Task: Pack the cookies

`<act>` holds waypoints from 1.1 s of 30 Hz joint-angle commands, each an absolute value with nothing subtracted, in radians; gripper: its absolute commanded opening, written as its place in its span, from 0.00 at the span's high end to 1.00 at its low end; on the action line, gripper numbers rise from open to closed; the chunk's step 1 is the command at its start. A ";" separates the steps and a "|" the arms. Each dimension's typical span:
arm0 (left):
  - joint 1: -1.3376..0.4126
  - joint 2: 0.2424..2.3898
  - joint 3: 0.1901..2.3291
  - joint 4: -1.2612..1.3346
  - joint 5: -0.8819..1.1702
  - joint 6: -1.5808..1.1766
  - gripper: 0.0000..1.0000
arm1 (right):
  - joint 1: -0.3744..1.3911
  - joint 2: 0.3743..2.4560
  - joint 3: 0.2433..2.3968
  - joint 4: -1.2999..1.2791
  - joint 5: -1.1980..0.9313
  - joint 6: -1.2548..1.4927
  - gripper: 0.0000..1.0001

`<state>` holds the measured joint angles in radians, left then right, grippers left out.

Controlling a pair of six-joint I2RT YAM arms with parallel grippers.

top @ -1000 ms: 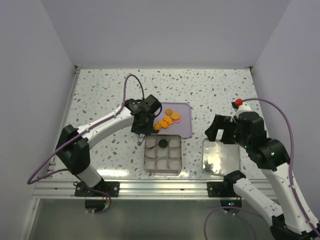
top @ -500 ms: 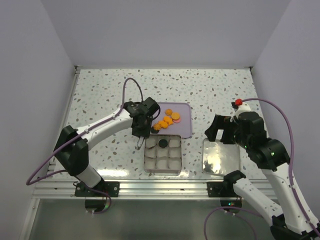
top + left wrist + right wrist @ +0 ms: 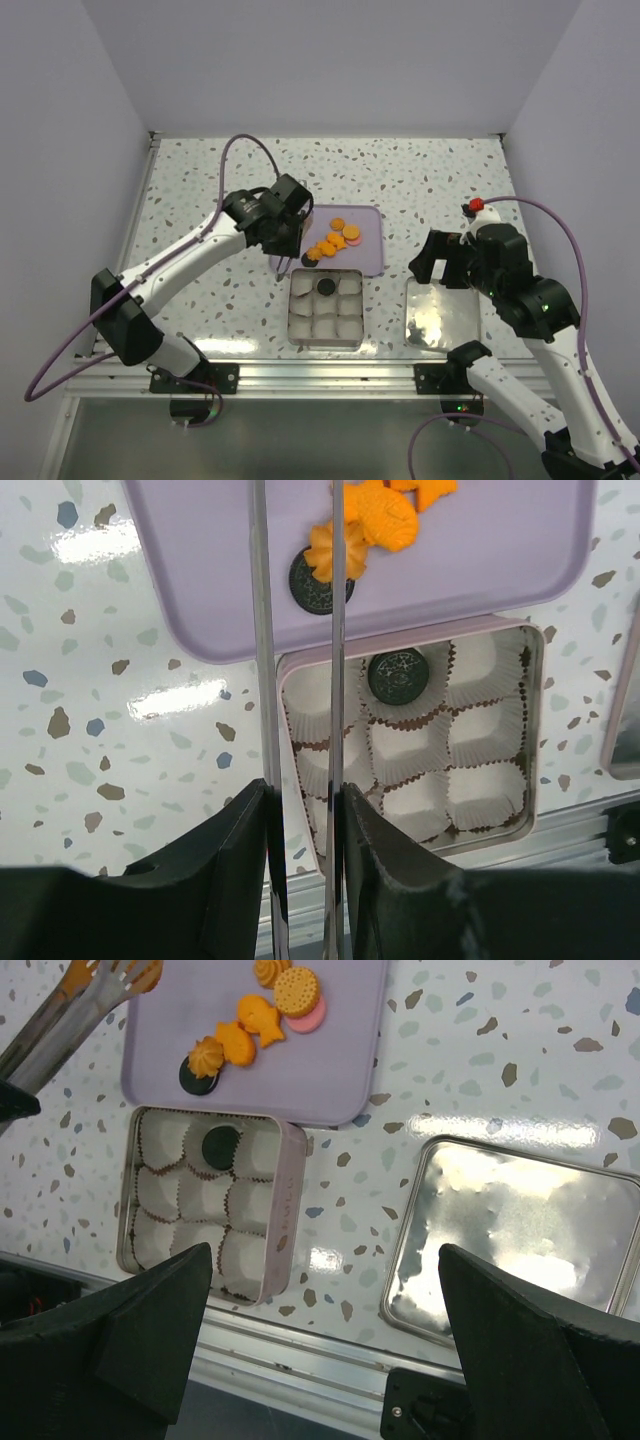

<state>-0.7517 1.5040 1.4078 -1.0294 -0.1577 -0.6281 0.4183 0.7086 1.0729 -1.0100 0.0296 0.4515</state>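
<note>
Several cookies (image 3: 333, 240), mostly orange, one pinkish, lie on a purple tray (image 3: 370, 258); a black one (image 3: 309, 260) sits at the tray's near edge. Another black cookie (image 3: 325, 287) lies in a paper cup of the square tin (image 3: 291, 310). My left gripper (image 3: 283, 230) is shut on metal tongs (image 3: 262, 630) that reach over the tray's left part. In the right wrist view the tong tips (image 3: 130, 975) sit by an orange cookie (image 3: 148, 974); I cannot tell if they grip it. My right gripper (image 3: 440, 262) is open and empty above the table.
The tin's silver lid (image 3: 445, 315) lies inner side up on the table, right of the tin. The tin (image 3: 284, 675) holds white crinkled paper cups (image 3: 410, 750). An aluminium rail (image 3: 320, 375) runs along the near table edge. Grey walls close off three sides.
My left arm has swung up and back from the tin's left side, and the tongs now reach over the tray. The right arm has not moved.
</note>
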 commanded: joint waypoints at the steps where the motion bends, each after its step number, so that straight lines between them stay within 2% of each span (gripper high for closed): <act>1: -0.742 1.457 1.488 -1.071 -0.146 -0.641 0.67 | 0.422 0.712 1.111 -0.997 0.008 0.454 0.01; 7: -0.752 1.402 1.454 -1.025 -0.066 -0.620 0.70 | 0.422 0.716 1.134 -1.002 0.021 0.451 0.01; 17: -0.962 1.321 1.350 -0.943 -0.071 -0.649 0.70 | 0.422 0.712 1.147 -1.015 0.025 0.462 0.01; 24: -1.020 1.256 1.250 -0.885 -0.055 -0.706 0.83 | 0.423 0.690 1.128 -1.020 0.037 0.471 0.01; 33: -1.115 1.246 1.177 -0.859 -0.069 -0.765 0.85 | 0.422 0.652 1.103 -1.029 0.040 0.497 0.01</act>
<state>-1.0962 1.2705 1.1912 -0.9203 -0.0589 -0.7227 0.4191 0.6598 1.1072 -1.0267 0.0349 0.4767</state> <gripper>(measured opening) 0.376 0.986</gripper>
